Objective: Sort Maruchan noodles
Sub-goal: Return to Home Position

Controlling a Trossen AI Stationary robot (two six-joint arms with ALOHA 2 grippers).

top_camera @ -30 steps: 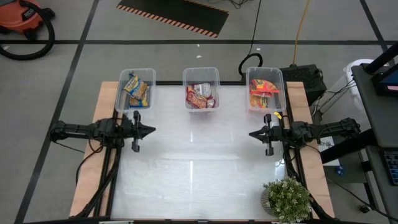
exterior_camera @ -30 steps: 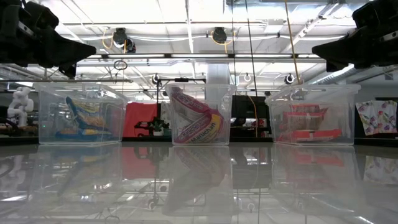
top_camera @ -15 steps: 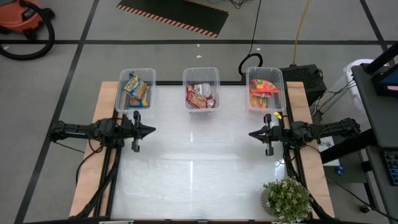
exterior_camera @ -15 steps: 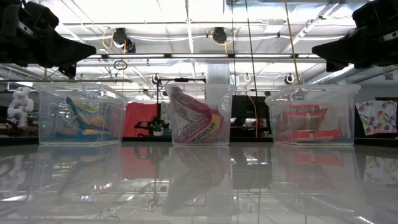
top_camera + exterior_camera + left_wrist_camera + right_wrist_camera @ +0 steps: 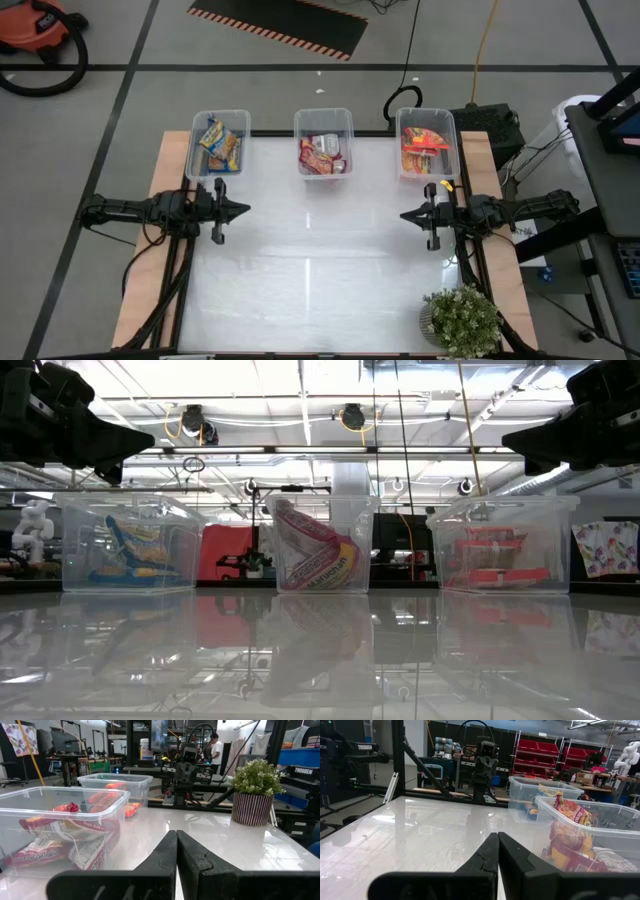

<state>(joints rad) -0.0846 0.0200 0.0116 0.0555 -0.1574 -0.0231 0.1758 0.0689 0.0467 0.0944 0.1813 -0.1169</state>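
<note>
From above, we're seeing blue-and-yellow packets (image 5: pixel 220 145) in the left bin (image 5: pixel 192 140), maroon packets (image 5: pixel 323 153) in the middle bin (image 5: pixel 297 140) and orange-red packets (image 5: pixel 424 150) in the right bin (image 5: pixel 455 145), with the left gripper (image 5: pixel 243 209) and right gripper (image 5: pixel 405 215) hovering at the sides of the table (image 5: pixel 320 270). Down low, one maroon packet (image 5: pixel 318 555) is leaning on edge, so we're guessing it could flop. The wrist views are showing both claws pressed together, empty.

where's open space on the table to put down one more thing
The white table is bare across its middle, between the left gripper and right gripper, and on the side opposite the bins up to the potted plant. Crowded: three clear bins of noodle packets, bare strips between them.
</note>
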